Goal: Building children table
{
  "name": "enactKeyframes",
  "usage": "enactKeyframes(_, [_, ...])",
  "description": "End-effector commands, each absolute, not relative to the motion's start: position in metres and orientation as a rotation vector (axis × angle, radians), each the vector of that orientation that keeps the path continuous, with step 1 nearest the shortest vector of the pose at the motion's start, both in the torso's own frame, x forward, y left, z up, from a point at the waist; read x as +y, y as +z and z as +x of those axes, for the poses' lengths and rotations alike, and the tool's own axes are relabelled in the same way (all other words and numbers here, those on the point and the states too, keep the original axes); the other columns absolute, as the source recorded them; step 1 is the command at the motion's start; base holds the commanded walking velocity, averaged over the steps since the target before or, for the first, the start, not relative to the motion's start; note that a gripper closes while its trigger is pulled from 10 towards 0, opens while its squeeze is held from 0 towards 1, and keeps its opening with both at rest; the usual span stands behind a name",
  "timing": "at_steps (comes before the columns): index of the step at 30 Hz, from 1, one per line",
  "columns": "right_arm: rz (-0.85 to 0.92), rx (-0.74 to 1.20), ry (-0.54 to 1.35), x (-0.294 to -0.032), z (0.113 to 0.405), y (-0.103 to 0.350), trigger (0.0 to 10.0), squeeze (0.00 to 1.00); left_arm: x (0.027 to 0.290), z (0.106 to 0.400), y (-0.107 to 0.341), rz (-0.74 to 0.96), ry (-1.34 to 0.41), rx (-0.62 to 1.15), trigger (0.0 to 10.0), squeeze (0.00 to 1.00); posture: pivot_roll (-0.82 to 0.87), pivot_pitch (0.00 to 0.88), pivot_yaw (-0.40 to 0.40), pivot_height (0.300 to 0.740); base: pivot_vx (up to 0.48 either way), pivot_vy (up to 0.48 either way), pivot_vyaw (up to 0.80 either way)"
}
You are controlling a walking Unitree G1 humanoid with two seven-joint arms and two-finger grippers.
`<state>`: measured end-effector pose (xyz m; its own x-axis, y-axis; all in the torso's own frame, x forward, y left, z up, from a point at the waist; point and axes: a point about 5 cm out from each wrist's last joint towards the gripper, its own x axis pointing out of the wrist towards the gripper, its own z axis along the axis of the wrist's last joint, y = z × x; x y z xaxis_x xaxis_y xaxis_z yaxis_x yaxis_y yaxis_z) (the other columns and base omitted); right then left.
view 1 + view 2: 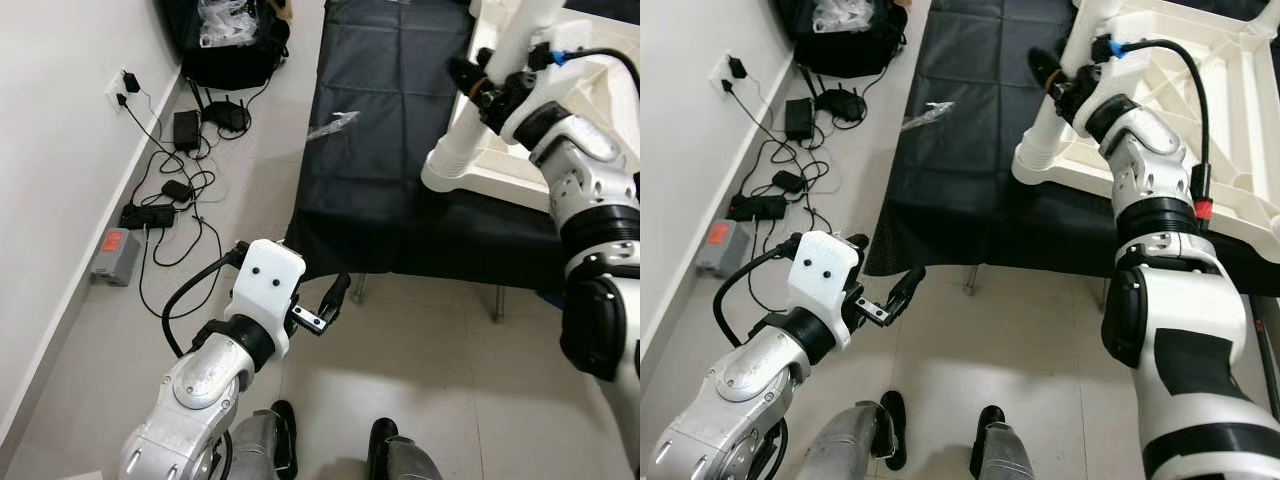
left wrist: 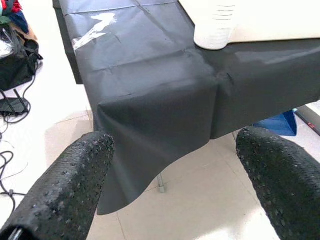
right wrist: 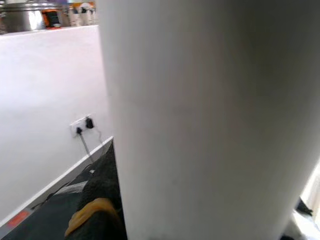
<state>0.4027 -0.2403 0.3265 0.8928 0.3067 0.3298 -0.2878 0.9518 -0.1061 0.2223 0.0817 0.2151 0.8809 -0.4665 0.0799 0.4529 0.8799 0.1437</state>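
Your right gripper [image 1: 1060,85] is clamped around the white table leg [image 1: 1050,125], which stands in the corner socket of the upturned tabletop [image 1: 1230,130] on the black-covered bench [image 1: 380,150]. Rigid, light, smooth plastic: grip mid-shaft. Your left gripper [image 2: 175,185] hangs spread, empty, before the bench.

The white table leg [image 1: 497,92] runs off the top edge of the left eye view, so its upper end is unseen; the upturned white tabletop [image 1: 1200,120] is cut by the right and top edges of the right eye view; the right gripper [image 1: 478,82] wraps the leg, and its far finger is hidden behind it; the black bag [image 1: 228,38] at upper left is cropped, its contents too small to tell; the grey box [image 1: 116,256] bears an unreadable orange label.
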Motion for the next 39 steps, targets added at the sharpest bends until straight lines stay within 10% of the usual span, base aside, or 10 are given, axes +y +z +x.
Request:
enactKeyframes(1, [-0.073, -0.196, 0.187, -0.260, 0.402, 0.289, 10.0, 0.00, 0.081, 0.222, 0.210, 0.124, -0.489, -0.093, 10.0, 0.00, 0.22, 0.377, -0.002, 0.740, 0.000, 0.000, 0.00])
enactKeyframes(39, [0.175, -0.146, -0.736, -0.313, 0.388, 0.290, 10.0, 0.00, 0.080, 0.222, 0.209, 0.121, -0.486, -0.098, 10.0, 0.00, 0.21, 0.372, -0.018, 0.740, 0.000, 0.000, 0.00])
